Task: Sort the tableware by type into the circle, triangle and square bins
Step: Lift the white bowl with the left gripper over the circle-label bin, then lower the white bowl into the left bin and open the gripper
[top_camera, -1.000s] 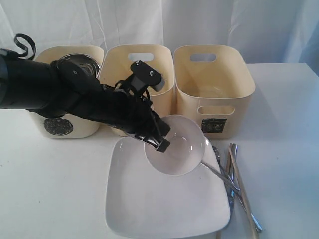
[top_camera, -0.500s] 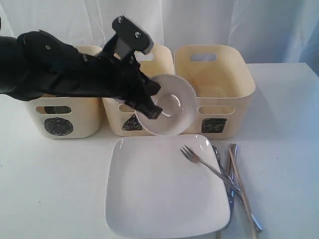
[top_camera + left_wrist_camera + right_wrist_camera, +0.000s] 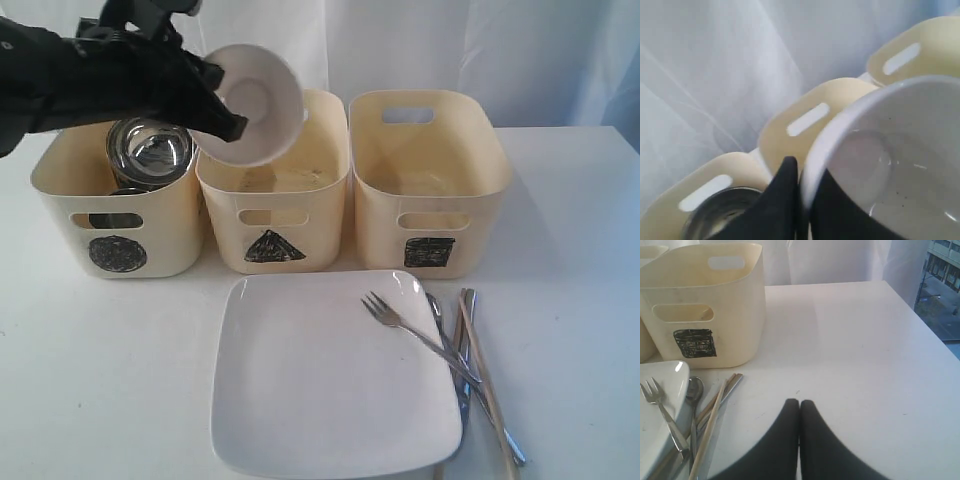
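White curtain (image 3: 450,50) behind, white worktop (image 3: 100,380). Over its far edge my left gripper (image 3: 228,122) pinches the small white bowl (image 3: 255,100) by the rim, tilted, above the circle bin (image 3: 60,215) and triangle bin (image 3: 320,215), likely high to clear their walls. Right gripper (image 3: 799,412) pressed together, idle.

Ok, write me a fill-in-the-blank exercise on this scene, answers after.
The bowl in the left end effector is coloured ____.
Steel tableware sits in the bin marked with a ____.
The right end effector's jaws are ____.
The bin nearest the chopsticks bears a black ____.
Answers: white; circle; shut; square.
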